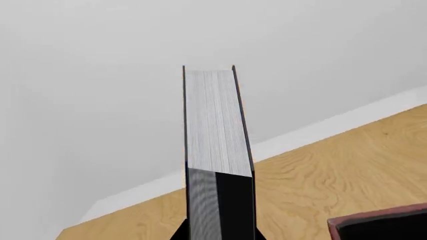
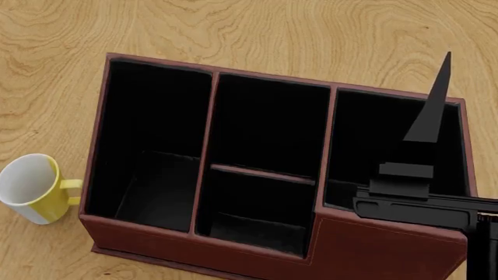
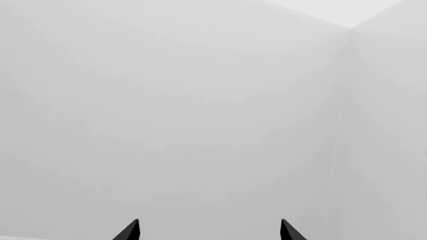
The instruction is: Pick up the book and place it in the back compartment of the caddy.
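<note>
The caddy [image 2: 155, 233] is reddish-brown with black lining and fills the middle of the head view. Its back compartment [image 2: 257, 204] is the small middle cell on the far side of a low divider [image 2: 260, 174]. My left gripper [image 1: 219, 235] is shut on the book [image 1: 217, 130] and holds it upright, white page edges facing the camera. In the head view a finger of my right gripper shows as a thin black wedge above the caddy's right long cell. My right gripper [image 3: 209, 227] is open and empty, facing a bare wall.
A white and yellow mug [image 2: 31, 186] stands on the wooden table [image 2: 311, 35], left of the caddy. A corner of the caddy [image 1: 373, 219] shows in the left wrist view. The table meets a white wall there.
</note>
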Robot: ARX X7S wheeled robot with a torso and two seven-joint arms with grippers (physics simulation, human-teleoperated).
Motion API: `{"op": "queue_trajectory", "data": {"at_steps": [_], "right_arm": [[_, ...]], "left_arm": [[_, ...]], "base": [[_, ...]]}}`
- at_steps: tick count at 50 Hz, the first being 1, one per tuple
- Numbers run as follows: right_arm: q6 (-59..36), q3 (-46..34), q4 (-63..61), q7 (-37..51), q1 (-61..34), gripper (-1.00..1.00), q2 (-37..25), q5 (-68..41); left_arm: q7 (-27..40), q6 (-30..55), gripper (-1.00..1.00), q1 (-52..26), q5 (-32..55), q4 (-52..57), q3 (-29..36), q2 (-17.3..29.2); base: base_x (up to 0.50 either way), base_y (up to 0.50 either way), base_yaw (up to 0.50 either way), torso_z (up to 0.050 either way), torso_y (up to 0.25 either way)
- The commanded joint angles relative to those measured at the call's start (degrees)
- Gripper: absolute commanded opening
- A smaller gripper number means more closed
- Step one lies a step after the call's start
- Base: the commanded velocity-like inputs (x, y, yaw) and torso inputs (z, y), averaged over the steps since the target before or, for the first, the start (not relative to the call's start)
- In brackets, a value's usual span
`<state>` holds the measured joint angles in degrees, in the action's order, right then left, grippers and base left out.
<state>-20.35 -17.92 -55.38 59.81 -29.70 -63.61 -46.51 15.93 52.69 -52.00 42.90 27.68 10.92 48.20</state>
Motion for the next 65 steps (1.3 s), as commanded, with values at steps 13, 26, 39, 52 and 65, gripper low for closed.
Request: {"op": "queue_trajectory", "data": {"at_steps": [13, 26, 39, 52, 65], "right_arm": [[1.5, 0.4, -0.1, 0.6, 1.7, 1.00, -1.0, 0.4], [1.9, 0.4, 0.0, 0.7, 2.0, 1.00, -1.3, 0.4], [2.5, 0.6, 0.1, 0.8, 2.4, 1.00, -1.7, 0.5], [2.4, 0.8, -0.2, 1.1, 2.0, 1.00, -2.1, 0.0], [1.8, 1.2, -1.1, 1.9, 1.2, 1.00, -3.1, -1.3]], "left_arm": [[-6.3, -0.6, -1.00, -7.7, -3.9, 1.7, 7.5, 0.1], [-8.8, 0.4, -1.00, -10.9, -3.9, 2.1, 10.2, -0.6], [-15.3, -3.2, -1.00, -12.1, -3.7, 3.2, 12.9, -0.1], [-26.8, -14.8, -1.00, -9.1, -5.1, 1.3, 14.7, 0.9], [-33.8, -19.5, -1.00, -8.7, -6.7, 1.4, 17.4, 1.9]], "base": [[0.00, 0.00, 0.00, 0.000, 0.002], [0.00, 0.00, 0.00, 0.000, 0.002], [0.00, 0.00, 0.00, 0.001, 0.002], [0.00, 0.00, 0.00, 0.000, 0.002], [0.00, 0.00, 0.00, 0.001, 0.002]]}}
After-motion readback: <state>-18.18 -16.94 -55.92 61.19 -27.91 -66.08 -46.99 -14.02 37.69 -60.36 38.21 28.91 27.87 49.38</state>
